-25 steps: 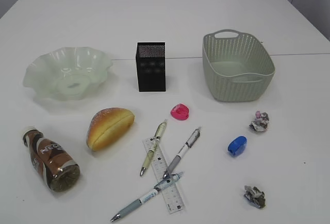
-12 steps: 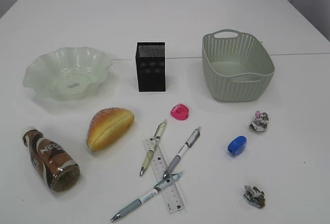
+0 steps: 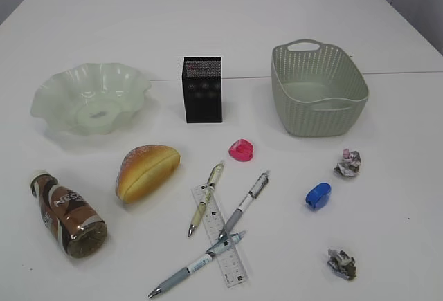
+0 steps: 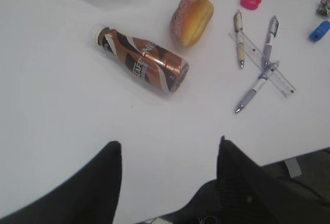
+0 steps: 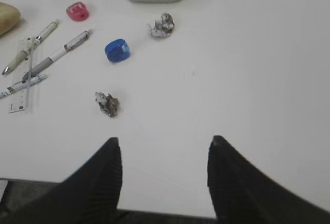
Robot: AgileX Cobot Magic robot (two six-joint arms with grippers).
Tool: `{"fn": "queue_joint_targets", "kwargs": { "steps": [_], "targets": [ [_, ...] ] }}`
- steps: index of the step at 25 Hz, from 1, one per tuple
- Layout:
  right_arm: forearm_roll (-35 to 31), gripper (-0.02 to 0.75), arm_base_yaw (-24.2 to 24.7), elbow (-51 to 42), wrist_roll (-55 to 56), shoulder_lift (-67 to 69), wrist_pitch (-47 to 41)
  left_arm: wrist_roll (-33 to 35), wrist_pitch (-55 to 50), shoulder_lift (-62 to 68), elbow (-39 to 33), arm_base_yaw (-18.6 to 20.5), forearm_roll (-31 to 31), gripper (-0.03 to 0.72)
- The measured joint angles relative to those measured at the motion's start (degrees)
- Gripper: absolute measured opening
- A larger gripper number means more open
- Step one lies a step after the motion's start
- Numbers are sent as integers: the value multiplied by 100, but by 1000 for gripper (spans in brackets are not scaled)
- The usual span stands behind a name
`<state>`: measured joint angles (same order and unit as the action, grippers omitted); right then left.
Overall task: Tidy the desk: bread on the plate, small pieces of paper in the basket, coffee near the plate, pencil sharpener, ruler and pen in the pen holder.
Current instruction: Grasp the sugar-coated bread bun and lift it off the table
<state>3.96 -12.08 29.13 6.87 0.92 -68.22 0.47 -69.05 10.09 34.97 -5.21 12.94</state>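
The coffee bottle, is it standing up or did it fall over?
Fallen over. The coffee bottle lies on its side on the table, white cap pointing away toward the plate, its whole label showing.

Far left sits the pale green plate (image 3: 90, 98), with the bread (image 3: 147, 170) and the toppled coffee bottle (image 3: 67, 212) nearer. The black pen holder (image 3: 203, 89) and grey-green basket (image 3: 318, 88) stand far. Three pens (image 3: 206, 198) cross the ruler (image 3: 220, 234); what look like pink (image 3: 241, 150) and blue (image 3: 318, 195) sharpeners and two paper wads (image 3: 347, 164) lie right.
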Motion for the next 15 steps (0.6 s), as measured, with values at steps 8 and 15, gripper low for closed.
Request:
{"fn": "queue_joint_targets", "kwargs": {
  "steps": [8,15],
  "targets": [
    [-352,398,0,301,542,1715,-252,469,-5,1950,906,0,33,568],
    [-515,398,0,886,604,3665,-113,907,293,3868,1920,0,33,582]
  ]
}}
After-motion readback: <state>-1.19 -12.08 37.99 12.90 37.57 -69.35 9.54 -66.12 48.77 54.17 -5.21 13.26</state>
